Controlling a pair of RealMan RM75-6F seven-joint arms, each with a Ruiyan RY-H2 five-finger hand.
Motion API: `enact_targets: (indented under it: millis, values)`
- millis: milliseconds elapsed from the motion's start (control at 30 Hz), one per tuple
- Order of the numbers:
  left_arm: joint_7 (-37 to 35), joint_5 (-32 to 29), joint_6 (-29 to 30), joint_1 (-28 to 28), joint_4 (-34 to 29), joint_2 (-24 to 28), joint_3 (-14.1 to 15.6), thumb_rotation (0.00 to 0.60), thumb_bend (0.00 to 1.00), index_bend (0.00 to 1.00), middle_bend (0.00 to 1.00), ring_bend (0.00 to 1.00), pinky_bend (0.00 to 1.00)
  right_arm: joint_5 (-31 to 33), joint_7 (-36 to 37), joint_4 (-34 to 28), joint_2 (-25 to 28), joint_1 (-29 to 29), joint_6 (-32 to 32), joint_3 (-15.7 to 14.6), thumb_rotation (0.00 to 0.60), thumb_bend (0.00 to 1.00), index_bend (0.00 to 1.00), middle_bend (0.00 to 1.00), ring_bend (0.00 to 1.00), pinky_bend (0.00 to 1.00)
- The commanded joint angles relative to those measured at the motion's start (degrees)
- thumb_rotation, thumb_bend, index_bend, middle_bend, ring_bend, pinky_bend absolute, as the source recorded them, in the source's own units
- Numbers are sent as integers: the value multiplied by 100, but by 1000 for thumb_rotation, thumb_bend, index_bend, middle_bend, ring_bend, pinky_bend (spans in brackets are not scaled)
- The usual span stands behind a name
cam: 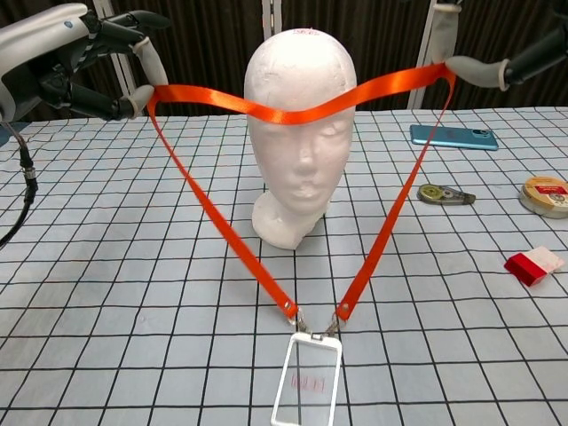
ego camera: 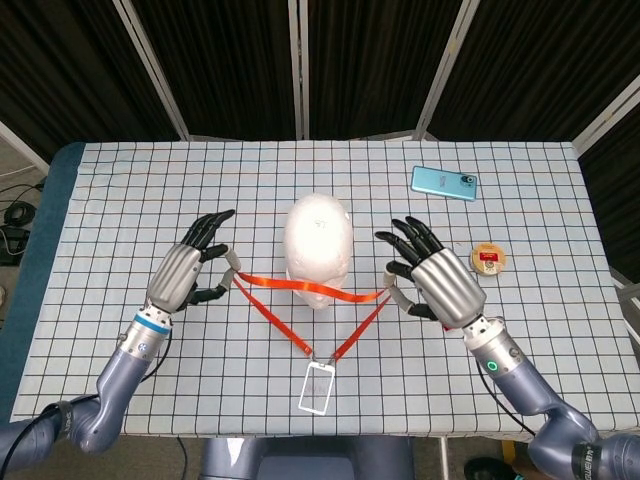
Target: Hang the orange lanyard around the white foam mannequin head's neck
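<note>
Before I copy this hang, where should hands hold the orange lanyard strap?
Pinch the orange lanyard strap at its top corners, from each outer side, as the left hand and right hand do: the span stretches wide across the white foam mannequin head.

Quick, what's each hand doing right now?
Left hand: pinches the orange lanyard, lifted across the mannequin head's forehead.
Right hand: pinches the lanyard's other side, raised likewise.

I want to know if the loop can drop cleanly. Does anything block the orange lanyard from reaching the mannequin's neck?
Yes: the foam head itself. The lanyard's top span lies across its forehead, not yet above the crown.
</note>
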Motion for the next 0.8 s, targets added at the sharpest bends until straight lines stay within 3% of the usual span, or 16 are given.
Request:
enact_targets:
  millis: [33,400,800]
  values:
    - [238,-462,-313,-163,-274,129,-274,600,544,754,0,0,0,408,-98,-195,47,62,-97,245,600,397,771,151,0,0]
    - [1010,-1554,-769,-636,-436,106,-816,600,544,753,0,0,0,1746,-443,-249,-109,342,-535,828,600,396,771,158,0,0]
    - [1344,-2501,-1020,-1037,-274,135,-1252,600,544,753,0,0,0,2874,-415,-140,-108,671,-843,1440,600,396,771,160,0,0]
